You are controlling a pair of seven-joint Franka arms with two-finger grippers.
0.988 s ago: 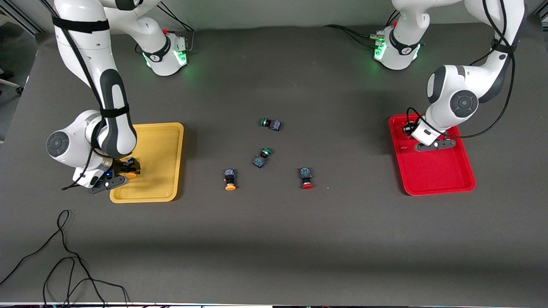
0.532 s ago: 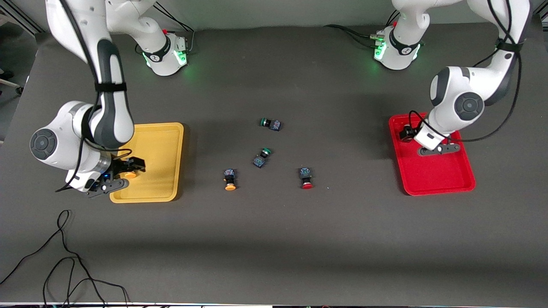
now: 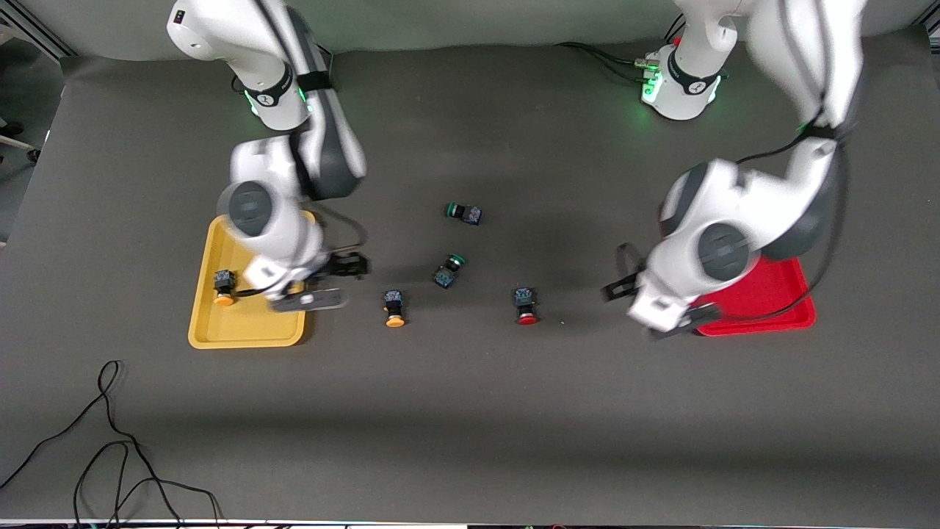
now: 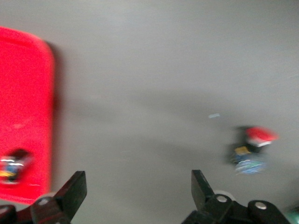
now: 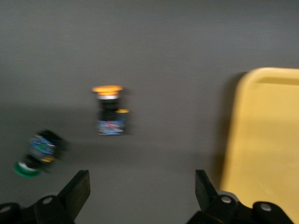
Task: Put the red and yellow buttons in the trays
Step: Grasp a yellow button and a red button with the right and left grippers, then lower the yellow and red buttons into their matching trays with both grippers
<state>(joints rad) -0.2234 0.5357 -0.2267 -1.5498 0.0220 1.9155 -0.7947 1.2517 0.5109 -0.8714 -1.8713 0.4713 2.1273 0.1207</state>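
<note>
A yellow button [image 3: 223, 286] lies in the yellow tray [image 3: 250, 330]. Another yellow button [image 3: 394, 307] and a red button [image 3: 525, 305] lie on the table's middle. My right gripper [image 3: 335, 283] is open and empty over the table between the yellow tray and the loose yellow button [image 5: 110, 109]; its wrist view shows the tray's edge [image 5: 266, 140]. My left gripper [image 3: 650, 305] is open and empty over the table between the red tray [image 3: 764, 305] and the red button [image 4: 256, 140]. A dark button [image 4: 11, 166] lies in the red tray [image 4: 23, 93]; its cap colour is unclear.
Two green-capped buttons [image 3: 463, 213] [image 3: 449, 270] lie on the table's middle, farther from the front camera than the loose yellow and red ones. One green button [image 5: 37, 151] shows in the right wrist view. A black cable [image 3: 110, 441] lies near the front edge at the right arm's end.
Both grippers left their trays and swung toward the table's middle. The right gripper let go of a yellow button, which stays in the yellow tray.
</note>
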